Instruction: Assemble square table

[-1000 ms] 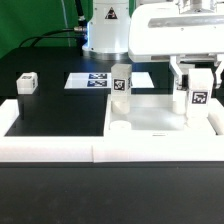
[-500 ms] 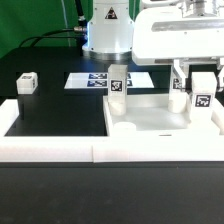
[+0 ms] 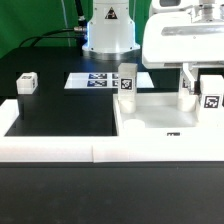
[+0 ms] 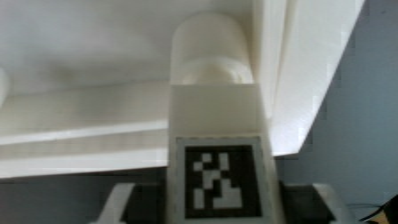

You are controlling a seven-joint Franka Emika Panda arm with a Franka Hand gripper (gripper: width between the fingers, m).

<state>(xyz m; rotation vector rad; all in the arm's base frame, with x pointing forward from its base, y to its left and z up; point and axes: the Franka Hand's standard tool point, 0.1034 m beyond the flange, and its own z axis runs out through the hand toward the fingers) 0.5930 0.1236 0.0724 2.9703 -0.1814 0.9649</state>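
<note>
On the slab's near corner under your tool: your gripper (image 3: 209,86) has one tagged leg (image 4: 221,120).
Your fingers (image 4: 121,206) are closed narrowly on that leg, one on each side, holding it upright with its tag toward the wrist camera. The white slab (image 3: 160,122) lies just below the tool, recessed face up. A second leg (image 3: 127,82) stands on the slab's corner away from your gripper. Well apart from the tool, a loose leg (image 3: 26,82) sits on the black table (image 3: 55,110), with the marker board (image 3: 95,79) between it and the slab.

Robotics lab bench, black table (image 3: 55,110), marker board (image 3: 94,80) (printed tags), green backdrop (image 3: 30,20)
</note>
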